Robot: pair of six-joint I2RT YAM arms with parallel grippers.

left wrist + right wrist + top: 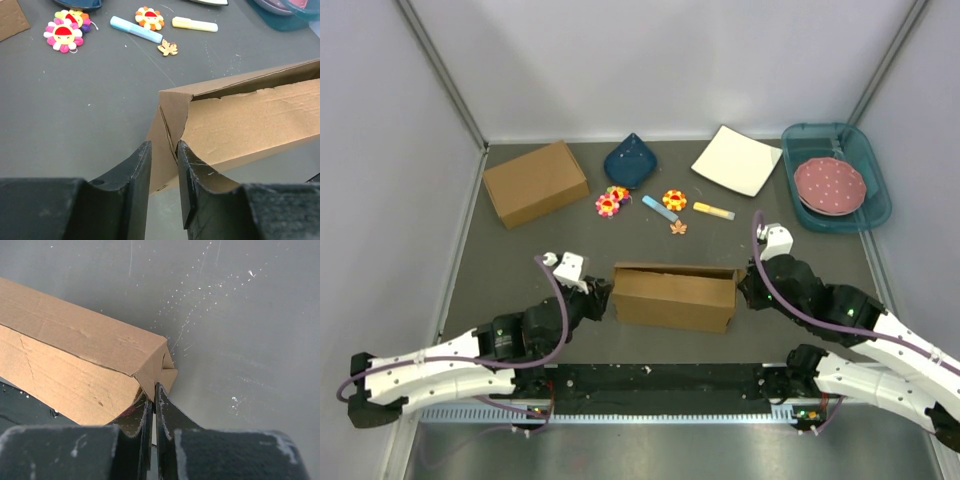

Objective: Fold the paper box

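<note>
I see my left gripper (164,150) astride the 9 o'clock end of the paper box (675,300), fingers slightly apart; my right gripper (154,390), fingers together, touches its 3 o'clock corner.

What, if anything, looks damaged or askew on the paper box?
The paper box is not neatly closed at the end near the left arm. The top flap does not sit flush, a dark gap runs under it, the edge there looks ragged, and the end panel is creased.
</note>
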